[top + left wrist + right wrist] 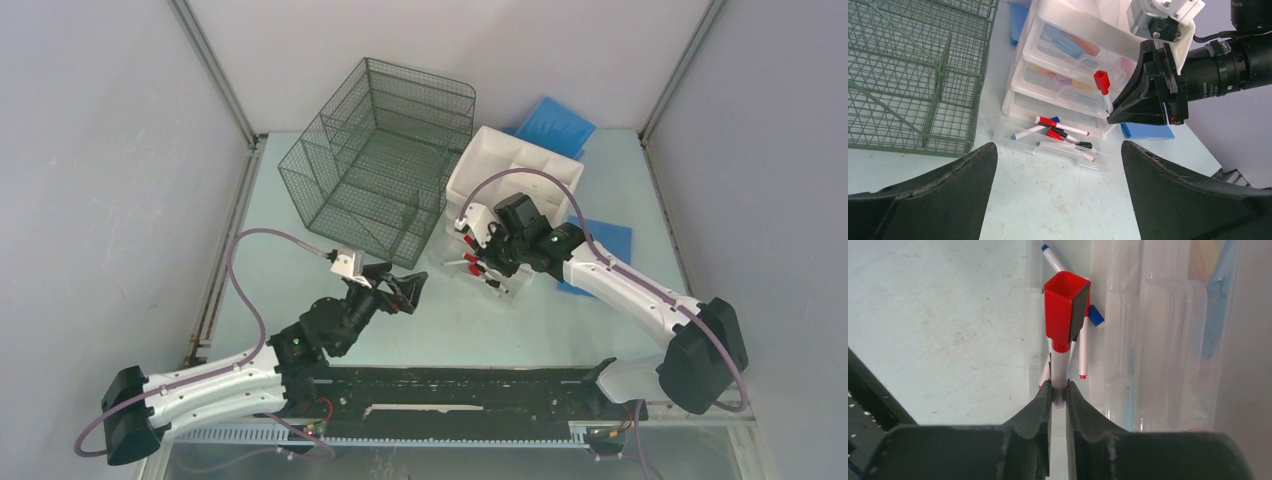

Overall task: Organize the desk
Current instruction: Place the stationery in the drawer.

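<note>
Pale mint-green desk (pixel 500 335), flat, smooth, matte

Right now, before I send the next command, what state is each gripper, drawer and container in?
Right gripper: shut on red-capped marker, held above the bottom drawer.
Left gripper: open, empty.
Bottom drawer: pulled out, markers lying inside.
Upper drawers: pushed in.
Wire-mesh organizer: empty.

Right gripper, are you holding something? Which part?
Yes: the right gripper pinches a red-capped marker by its white barrel, near the end away from the cap.
</note>
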Robot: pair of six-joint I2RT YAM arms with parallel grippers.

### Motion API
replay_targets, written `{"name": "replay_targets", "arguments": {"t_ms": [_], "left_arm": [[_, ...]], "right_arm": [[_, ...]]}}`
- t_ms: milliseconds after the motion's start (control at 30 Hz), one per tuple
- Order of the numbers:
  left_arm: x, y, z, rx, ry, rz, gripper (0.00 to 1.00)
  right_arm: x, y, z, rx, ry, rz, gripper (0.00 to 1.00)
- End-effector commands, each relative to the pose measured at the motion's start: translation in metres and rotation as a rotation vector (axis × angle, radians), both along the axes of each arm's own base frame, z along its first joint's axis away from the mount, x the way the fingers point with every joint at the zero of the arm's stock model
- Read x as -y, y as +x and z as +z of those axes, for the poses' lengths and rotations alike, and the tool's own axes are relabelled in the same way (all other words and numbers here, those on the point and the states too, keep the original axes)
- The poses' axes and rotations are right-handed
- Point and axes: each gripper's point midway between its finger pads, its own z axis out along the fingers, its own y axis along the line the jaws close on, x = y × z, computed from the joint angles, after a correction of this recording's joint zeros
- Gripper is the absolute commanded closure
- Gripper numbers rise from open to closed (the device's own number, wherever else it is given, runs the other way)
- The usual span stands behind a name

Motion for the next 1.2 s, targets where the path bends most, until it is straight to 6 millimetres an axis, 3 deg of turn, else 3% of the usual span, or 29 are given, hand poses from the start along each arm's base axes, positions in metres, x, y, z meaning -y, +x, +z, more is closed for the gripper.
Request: {"name": "replay_targets", "arguments": {"t_ms": [0,200,300,433,567,867,1100,1167], "left_arm": [[-0.01,0.005,0.0,0.014,0.019,0.044,0.0],[-0.012,0.005,-0.001,0.013,0.02,0.048,0.0],[-0.012,0.004,-0.002,0.012,0.019,0.043,0.0],[-0.01,0.004,-0.003,0.007,0.022,0.04,0.0],[-0.009,0.005,-0.004,0.004,0.033,0.037,0.0],[0.003,0.01,-0.013,-0.04,0.064,-0.02,0.0],[0.027,0.011,-0.041,-0.136,0.096,-0.088,0.06],[0.027,0.013,-0.046,-0.148,0.107,-0.076,0.06]], "right_arm": [[0.003,0.014,0.004,0.058,-0.039,-0.038,0.77],[0.003,0.014,0.002,0.052,-0.042,-0.039,0.53],[0.001,0.012,0.005,0.05,-0.028,-0.024,0.46],[-0.005,0.001,0.012,0.038,0.01,0.036,0.45],[-0.016,-0.025,0.025,-0.016,0.088,0.164,0.43],[-0.014,-0.07,0.078,-0.046,0.294,0.378,0.41],[-0.017,-0.069,0.065,-0.089,0.273,0.388,0.45],[-0.025,-0.07,0.052,-0.104,0.233,0.399,0.55]]}}
